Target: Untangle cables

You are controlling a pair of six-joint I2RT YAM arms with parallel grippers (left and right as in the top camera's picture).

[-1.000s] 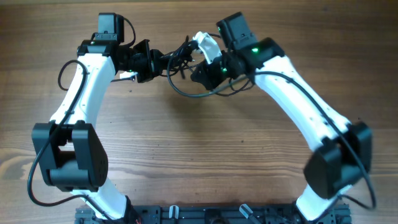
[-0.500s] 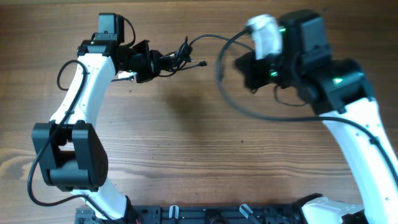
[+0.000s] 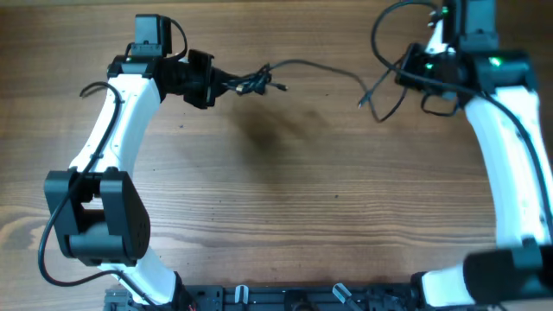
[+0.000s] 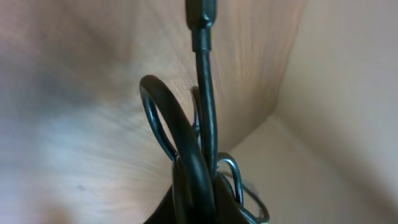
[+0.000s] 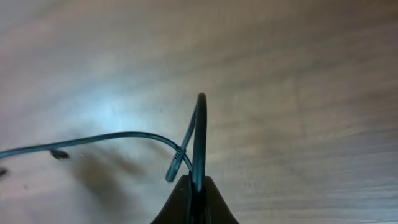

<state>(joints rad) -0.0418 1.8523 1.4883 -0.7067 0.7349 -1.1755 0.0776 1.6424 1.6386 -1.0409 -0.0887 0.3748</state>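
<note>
A bare wooden table [image 3: 285,190] with a pale grain fills the scene, both arms reaching to its far edge, well apart from each other. The left gripper [image 3: 218,83] is closed on the cables [image 3: 252,82]. A small dark knot [image 3: 256,80] of them sits right at its fingertips, on the side facing the other arm. From the left wrist the cords [image 4: 205,112] crowd the lens: two or three loops pinched together low in the view, and one plug [image 4: 200,12] pointing straight away from the fingers.

One strand [image 3: 311,64] leaves the knot and arcs across toward the right gripper [image 3: 413,73], which is clamped narrow on it. Its wrist camera shows the fingers [image 5: 186,196] pressed together on the cord, a tight loop [image 5: 200,137] standing just ahead of them and the rest trailing away to the side. Slack loops hang around this gripper, above and below it in the overhead view, with a loose end dangling between the two arms.

My reading is that the job is partway along: one cable is drawn out nearly full length, but the clump at the left fingertips is not yet opened. Whether the drawn strand is fully free of the knot is not clear.
</note>
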